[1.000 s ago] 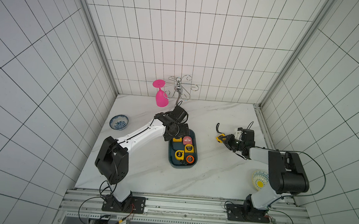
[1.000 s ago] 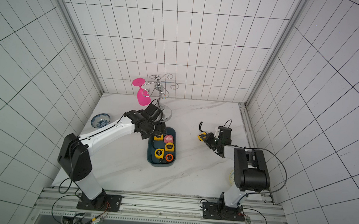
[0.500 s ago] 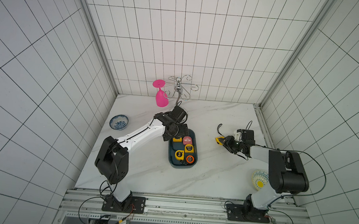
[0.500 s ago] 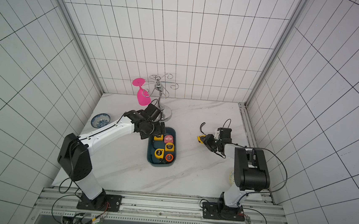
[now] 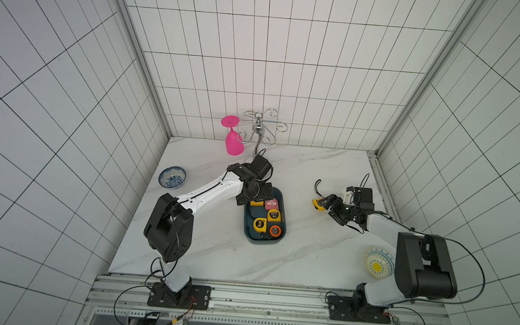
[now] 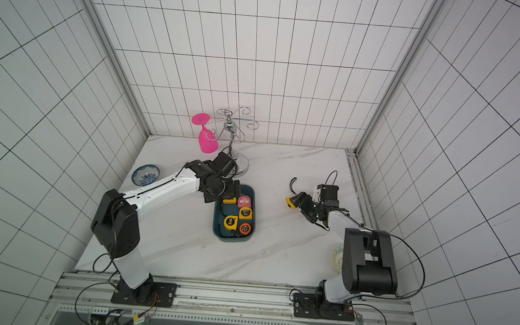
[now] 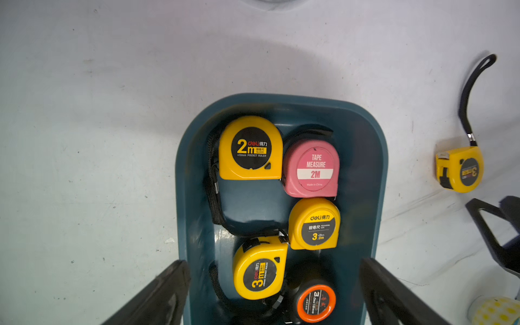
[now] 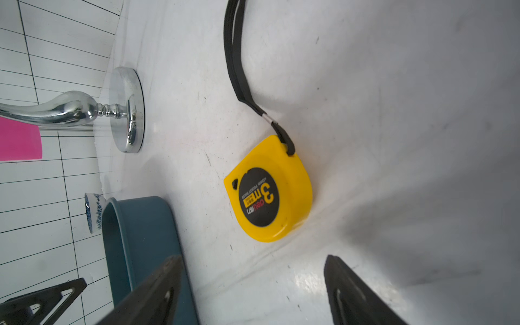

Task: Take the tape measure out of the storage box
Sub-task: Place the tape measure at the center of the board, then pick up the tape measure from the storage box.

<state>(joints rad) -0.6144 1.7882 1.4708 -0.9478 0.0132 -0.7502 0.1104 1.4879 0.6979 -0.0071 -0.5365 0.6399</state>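
Right wrist view: the tape measure (image 8: 268,194) rests on the table (image 8: 394,112), between storage box (image 8: 140,225) and right edge. Right gripper (image 8: 251,261) gapes empty. Likely a hard, slick case; pinch its flat faces.

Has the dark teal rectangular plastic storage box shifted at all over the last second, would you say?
No. The storage box lies just as far from the blue patterned bowl as before.

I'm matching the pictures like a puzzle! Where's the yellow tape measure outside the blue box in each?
A top view: yellow tape measure on the table, right of the storage box.
A top view: same spot.
Left wrist: on the table beside the box.
Right wrist: large, mid-picture.
Shared landmark: the storage box.
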